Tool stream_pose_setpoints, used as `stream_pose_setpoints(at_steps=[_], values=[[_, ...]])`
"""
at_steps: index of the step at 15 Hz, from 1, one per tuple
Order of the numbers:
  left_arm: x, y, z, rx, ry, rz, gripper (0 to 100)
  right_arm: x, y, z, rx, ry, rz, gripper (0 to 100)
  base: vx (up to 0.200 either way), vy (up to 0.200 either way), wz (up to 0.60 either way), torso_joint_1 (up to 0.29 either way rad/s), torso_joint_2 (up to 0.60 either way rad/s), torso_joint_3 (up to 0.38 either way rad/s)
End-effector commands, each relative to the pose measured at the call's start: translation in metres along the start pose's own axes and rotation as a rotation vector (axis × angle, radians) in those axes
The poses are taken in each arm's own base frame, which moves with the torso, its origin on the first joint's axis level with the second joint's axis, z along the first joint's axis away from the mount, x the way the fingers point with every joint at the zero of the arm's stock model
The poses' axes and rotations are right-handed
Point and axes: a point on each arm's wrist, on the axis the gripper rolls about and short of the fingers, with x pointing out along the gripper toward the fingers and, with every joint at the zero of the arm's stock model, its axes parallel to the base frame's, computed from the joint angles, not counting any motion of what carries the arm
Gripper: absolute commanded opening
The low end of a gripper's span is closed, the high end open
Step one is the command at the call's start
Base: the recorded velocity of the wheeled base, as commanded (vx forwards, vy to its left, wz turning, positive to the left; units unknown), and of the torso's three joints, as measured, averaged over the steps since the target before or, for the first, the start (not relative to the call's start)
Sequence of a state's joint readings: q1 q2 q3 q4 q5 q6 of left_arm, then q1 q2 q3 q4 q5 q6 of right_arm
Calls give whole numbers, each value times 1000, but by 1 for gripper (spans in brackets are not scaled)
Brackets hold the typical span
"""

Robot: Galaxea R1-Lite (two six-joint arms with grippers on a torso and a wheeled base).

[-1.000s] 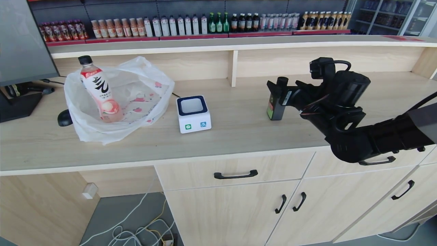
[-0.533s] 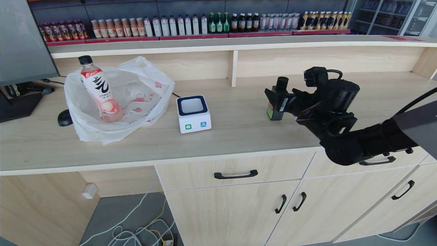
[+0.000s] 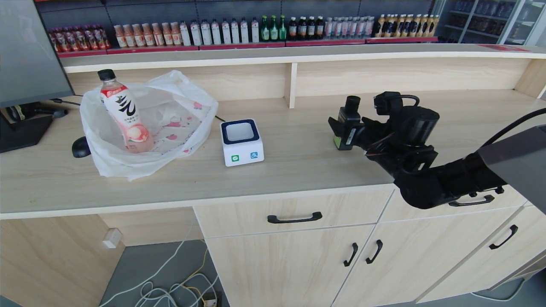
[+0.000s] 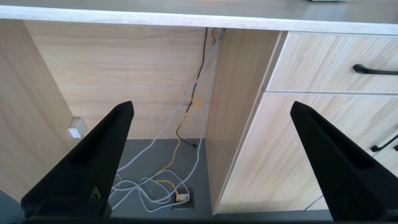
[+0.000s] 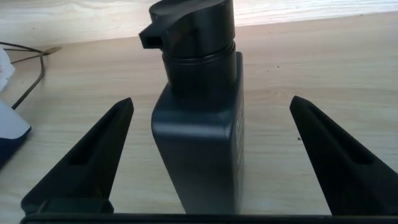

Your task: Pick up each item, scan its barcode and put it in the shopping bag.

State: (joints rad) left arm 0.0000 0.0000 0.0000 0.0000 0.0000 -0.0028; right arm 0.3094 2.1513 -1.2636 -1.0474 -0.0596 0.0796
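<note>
Reading from left of the scanner [image 3: 241,142]: shopping bag [image 3: 187,98] with pink drink bottle [image 3: 126,115] leaning inside, then right of the scanner the dark bottle [image 3: 347,117] upright on counter [image 3: 298,162], flanked untouched by the right gripper's [image 5: 210,101] spread fingers; left gripper [image 4: 208,158] also spread wide, facing cabinets [image 4: 323,124].

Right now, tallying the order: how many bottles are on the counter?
2: a pink bottle standing in the bag on the left; a black bottle between the right gripper's open fingers. The bag may hide more.
</note>
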Motion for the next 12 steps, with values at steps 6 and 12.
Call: stream_pose_setpoints(at_steps=[6, 12], values=[[0, 0, 0, 0, 0, 0, 100, 15, -3, -12, -2, -7, -13, 100, 0, 0, 0, 0, 0, 0], [0, 0, 0, 0, 0, 0, 100, 18, -4, -18, -3, -3, -15, 100, 0, 0, 0, 0, 0, 0]])
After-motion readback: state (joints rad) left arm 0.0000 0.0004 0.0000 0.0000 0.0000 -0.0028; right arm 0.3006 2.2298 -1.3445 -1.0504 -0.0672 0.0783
